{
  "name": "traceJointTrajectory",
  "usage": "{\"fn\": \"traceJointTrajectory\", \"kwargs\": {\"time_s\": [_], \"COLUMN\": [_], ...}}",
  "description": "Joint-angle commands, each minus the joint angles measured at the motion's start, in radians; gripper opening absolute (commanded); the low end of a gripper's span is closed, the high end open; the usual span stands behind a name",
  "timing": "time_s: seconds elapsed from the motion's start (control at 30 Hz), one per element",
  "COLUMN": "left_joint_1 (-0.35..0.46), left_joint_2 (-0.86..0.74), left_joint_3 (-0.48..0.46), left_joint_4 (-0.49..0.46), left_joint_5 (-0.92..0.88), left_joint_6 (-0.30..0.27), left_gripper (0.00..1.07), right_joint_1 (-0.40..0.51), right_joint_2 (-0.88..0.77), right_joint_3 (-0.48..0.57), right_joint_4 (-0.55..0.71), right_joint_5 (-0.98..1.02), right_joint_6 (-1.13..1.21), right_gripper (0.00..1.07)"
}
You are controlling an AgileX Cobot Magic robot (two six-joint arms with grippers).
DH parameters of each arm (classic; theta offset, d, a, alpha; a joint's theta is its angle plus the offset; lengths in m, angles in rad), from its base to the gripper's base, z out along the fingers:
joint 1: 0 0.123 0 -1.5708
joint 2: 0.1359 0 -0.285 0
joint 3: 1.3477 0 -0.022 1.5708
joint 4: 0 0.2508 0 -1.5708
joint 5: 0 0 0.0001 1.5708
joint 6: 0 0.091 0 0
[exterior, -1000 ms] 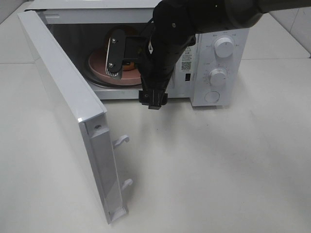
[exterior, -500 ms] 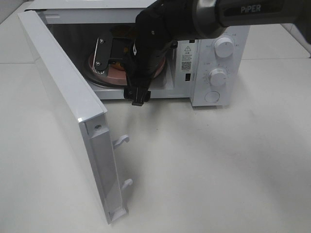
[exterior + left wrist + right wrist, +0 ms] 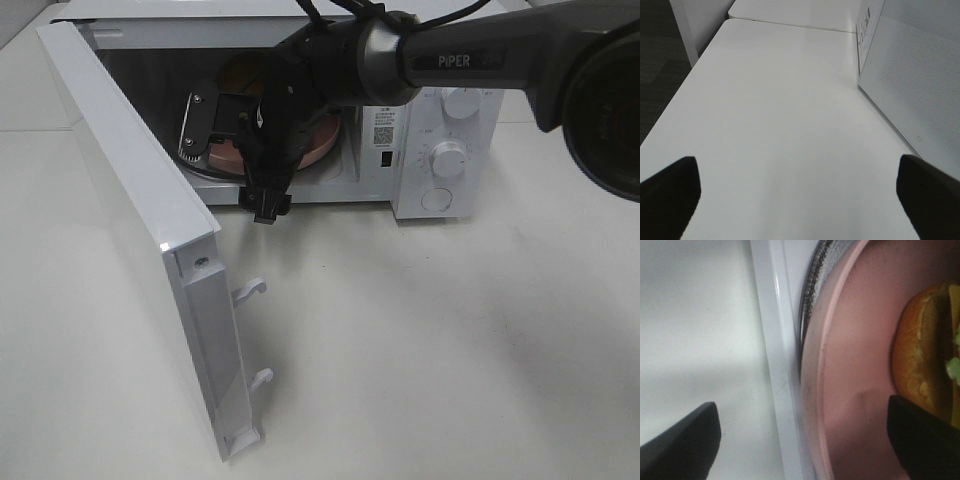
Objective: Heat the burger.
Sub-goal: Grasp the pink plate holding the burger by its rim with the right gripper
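Already the burger [image 3: 925, 360] sits on its pink plate [image 3: 855, 390] inside the microwave [image 3: 440, 110]; my right gripper [image 3: 802, 440] is released, holding nothing. Door [image 3: 130, 230] at nine o'clock is unclosed, the heating unstarted.

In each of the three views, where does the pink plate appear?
Exterior high: the pink plate sits inside the open microwave, mostly hidden behind the right arm.
Left wrist: not in view; only the table and the microwave's side.
Right wrist: it fills the middle, carrying the burger.
Shared landmark: the microwave.
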Motion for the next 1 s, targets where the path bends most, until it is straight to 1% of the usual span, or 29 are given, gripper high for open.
{"fn": "traceJointTrajectory", "kwargs": {"time_s": [0.03, 0.17, 0.37, 0.43, 0.47, 0.53, 0.57, 0.6, 0.63, 0.67, 0.7, 0.73, 0.77, 0.8, 0.83, 0.87, 0.9, 0.93, 0.97, 1.0], "left_joint_1": [-0.007, -0.007, -0.007, -0.007, -0.007, -0.007, -0.007, -0.007, -0.007, -0.007, -0.007, -0.007, -0.007, -0.007, -0.007, -0.007, -0.007, -0.007, -0.007, -0.007], "left_joint_2": [-0.021, -0.021, -0.021, -0.021, -0.021, -0.021, -0.021, -0.021, -0.021, -0.021, -0.021, -0.021, -0.021, -0.021, -0.021, -0.021, -0.021, -0.021, -0.021, -0.021], "left_joint_3": [0.0, 0.0, 0.0, 0.0, 0.0, 0.0, 0.0, 0.0, 0.0, 0.0, 0.0, 0.0, 0.0, 0.0, 0.0, 0.0, 0.0, 0.0, 0.0, 0.0], "left_joint_4": [-0.004, -0.004, -0.004, -0.004, -0.004, -0.004, -0.004, -0.004, -0.004, -0.004, -0.004, -0.004, -0.004, -0.004, -0.004, -0.004, -0.004, -0.004, -0.004, -0.004], "left_joint_5": [-0.013, -0.013, -0.013, -0.013, -0.013, -0.013, -0.013, -0.013, -0.013, -0.013, -0.013, -0.013, -0.013, -0.013, -0.013, -0.013, -0.013, -0.013, -0.013, -0.013], "left_joint_6": [-0.003, -0.003, -0.003, -0.003, -0.003, -0.003, -0.003, -0.003, -0.003, -0.003, -0.003, -0.003, -0.003, -0.003, -0.003, -0.003, -0.003, -0.003, -0.003, -0.003], "left_gripper": [1.01, 1.01, 1.01, 1.01, 1.01, 1.01, 1.01, 1.01, 1.01, 1.01, 1.01, 1.01, 1.01, 1.01, 1.01, 1.01, 1.01, 1.01, 1.01, 1.01], "right_joint_1": [-0.008, -0.018, -0.031, -0.031, -0.031, -0.031, -0.031, -0.031, -0.031, -0.03, -0.03, -0.03, -0.028, -0.028, -0.028, -0.028, -0.028, -0.027, -0.024, -0.024], "right_joint_2": [0.019, 0.039, 0.043, 0.043, 0.043, 0.043, 0.043, 0.046, 0.046, 0.046, 0.046, 0.046, 0.046, 0.046, 0.046, 0.046, 0.046, 0.046, 0.046, 0.046], "right_joint_3": [-0.028, -0.059, -0.062, -0.062, -0.062, -0.062, -0.062, -0.062, -0.062, -0.062, -0.062, -0.062, -0.062, -0.062, -0.062, -0.062, -0.062, -0.062, -0.062, -0.062], "right_joint_4": [0.003, 0.004, 0.004, 0.004, 0.004, 0.004, 0.004, 0.02, 0.02, 0.027, 0.028, 0.028, 0.028, 0.028, 0.028, 0.03, 0.03, 0.031, 0.034, 0.034], "right_joint_5": [-0.007, -0.007, -0.008, -0.005, -0.005, -0.005, -0.005, -0.005, -0.005, -0.005, -0.002, -0.002, 0.001, 0.001, 0.002, 0.011, 0.011, 0.03, 0.04, 0.04], "right_joint_6": [-0.001, -0.001, -0.001, -0.001, -0.001, -0.001, -0.001, -0.001, -0.001, -0.001, -0.001, -0.001, -0.001, -0.001, -0.001, 0.003, 0.003, 0.003, 0.003, 0.003], "right_gripper": [0.86, 0.85, 0.83, 0.79, 0.79, 0.72, 0.72, 0.67, 0.67, 0.64, 0.57, 0.57, 0.47, 0.47, 0.41, 0.28, 0.28, 0.17, 0.11, 0.11]}}
